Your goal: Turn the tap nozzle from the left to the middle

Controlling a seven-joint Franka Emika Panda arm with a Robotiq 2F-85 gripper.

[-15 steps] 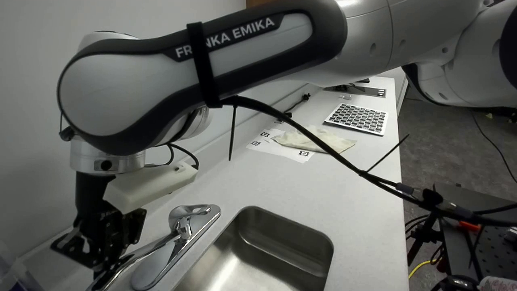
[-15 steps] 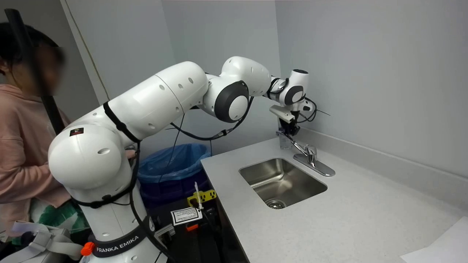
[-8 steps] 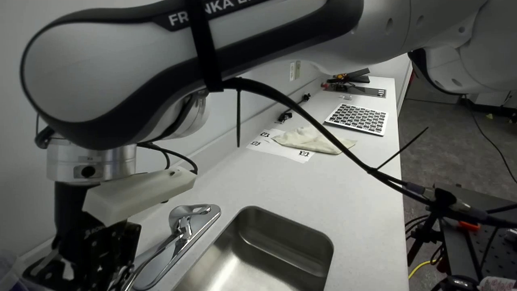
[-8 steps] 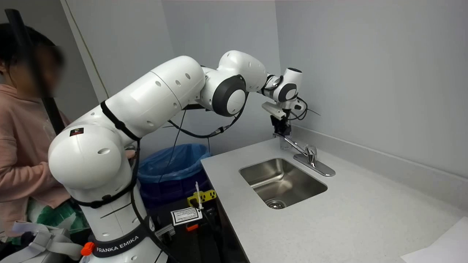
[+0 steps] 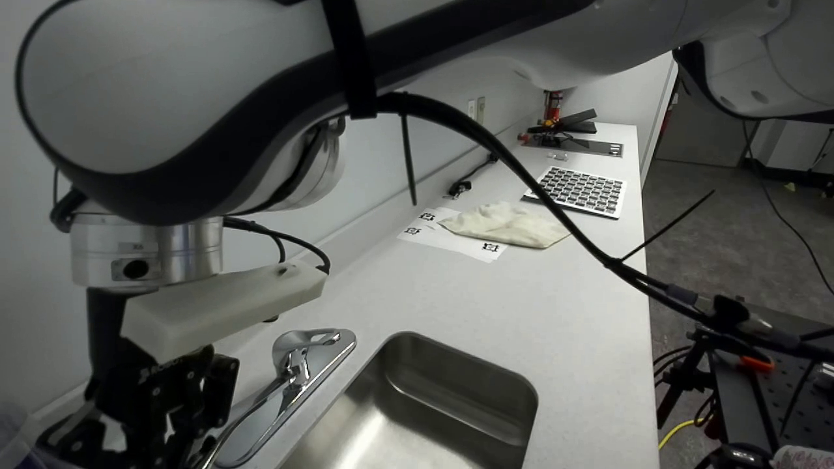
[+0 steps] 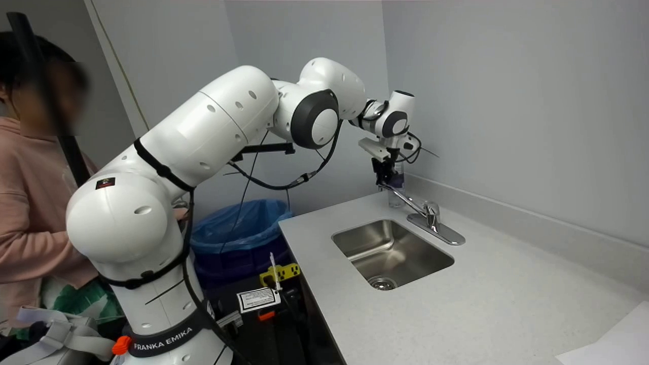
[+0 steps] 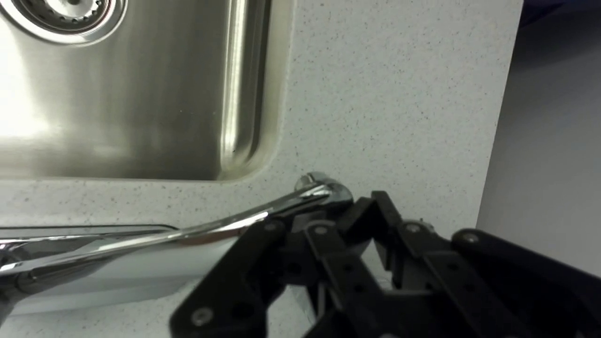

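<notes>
The chrome tap nozzle rises from its base plate and points to the far left, away from the middle of the sink. It also shows in an exterior view and in the wrist view, where its end lies just outside the sink corner. My gripper has its fingertips together with nothing between them. It is right beside the nozzle's end, on the wall side; its left finger linkage covers part of the nozzle. The gripper also shows in both exterior views. Contact with the nozzle cannot be told for certain.
The steel sink lies in front of the tap. A clear bottle stands just behind the gripper. The wall runs behind the tap. A cloth and a patterned board lie further along the counter. A person stands near the robot base.
My gripper has moved away from the wall, toward the counter's left end in an exterior view. The nozzle has swung a little toward the sink side.
</notes>
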